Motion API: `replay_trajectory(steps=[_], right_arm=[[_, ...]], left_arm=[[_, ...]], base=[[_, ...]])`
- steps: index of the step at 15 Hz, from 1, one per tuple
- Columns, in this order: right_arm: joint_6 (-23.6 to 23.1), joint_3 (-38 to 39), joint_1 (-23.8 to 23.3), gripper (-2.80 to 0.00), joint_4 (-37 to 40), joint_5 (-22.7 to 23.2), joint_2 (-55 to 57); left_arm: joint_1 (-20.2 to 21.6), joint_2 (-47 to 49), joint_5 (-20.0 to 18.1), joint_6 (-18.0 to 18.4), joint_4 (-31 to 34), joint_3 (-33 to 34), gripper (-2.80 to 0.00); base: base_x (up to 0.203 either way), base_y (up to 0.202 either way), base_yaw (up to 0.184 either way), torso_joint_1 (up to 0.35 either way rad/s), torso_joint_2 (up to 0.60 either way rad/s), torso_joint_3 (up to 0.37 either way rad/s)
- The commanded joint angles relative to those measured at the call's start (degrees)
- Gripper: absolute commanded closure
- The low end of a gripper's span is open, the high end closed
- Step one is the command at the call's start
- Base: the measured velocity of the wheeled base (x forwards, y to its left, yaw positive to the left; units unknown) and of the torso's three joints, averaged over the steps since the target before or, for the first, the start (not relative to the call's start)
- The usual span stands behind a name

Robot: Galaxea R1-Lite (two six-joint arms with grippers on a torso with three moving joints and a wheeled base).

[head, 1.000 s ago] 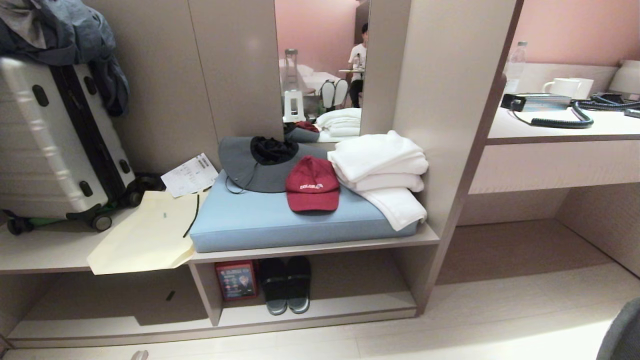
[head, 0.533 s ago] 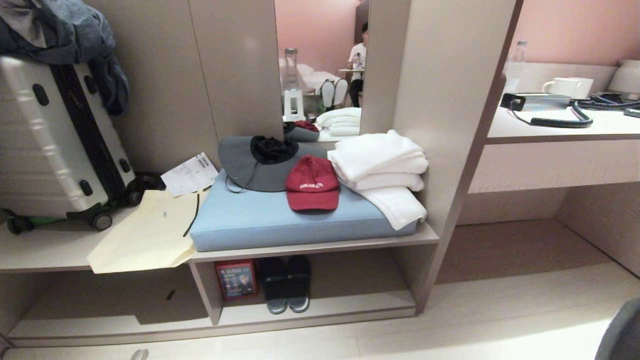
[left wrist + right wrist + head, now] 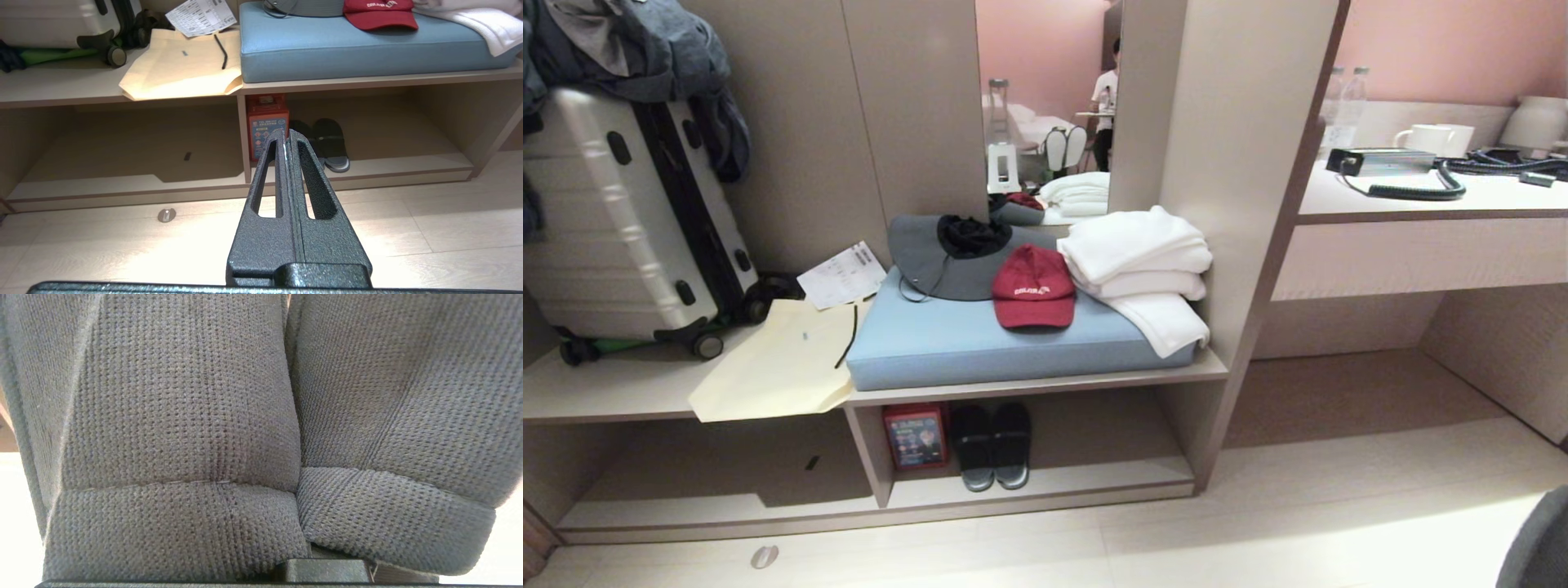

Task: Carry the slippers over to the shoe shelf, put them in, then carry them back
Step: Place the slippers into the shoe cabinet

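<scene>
Shoe shelf (image 3: 1045, 482): darker white-soled pair (image 3: 992, 445) beside red box (image 3: 916, 437). Grey knit slippers (image 3: 261, 428), side by side, pinched in right gripper. Left gripper (image 3: 287, 134) closed, empty.

Beige wood-grain wardrobe panels (image 3: 915, 106) rise behind a bench (image 3: 621, 392); pale plank floor (image 3: 1258, 523) below, pink wall (image 3: 1445, 49) above the desk (image 3: 1421, 200) at right, mirror (image 3: 1045, 98) between panels.
</scene>
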Motion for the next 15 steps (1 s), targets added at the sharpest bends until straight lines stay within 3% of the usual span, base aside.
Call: replay_trajectory(steps=[1, 15], right_arm=[[0.0, 0.0, 0.0, 0.00, 0.0, 0.1, 0.1], [-0.6, 0.0, 0.0, 0.00, 0.0, 0.5, 0.1]], left_arm=[[0.1, 0.0, 0.0, -0.1, 0.0, 0.0, 0.00], [0.0, 0.0, 0.0, -0.1, 0.0, 0.0, 0.00]], base=[[0.000, 0.000, 0.000, 0.004, 0.00, -0.107], [0.000, 0.000, 0.000, 0.004, 0.00, -0.194]])
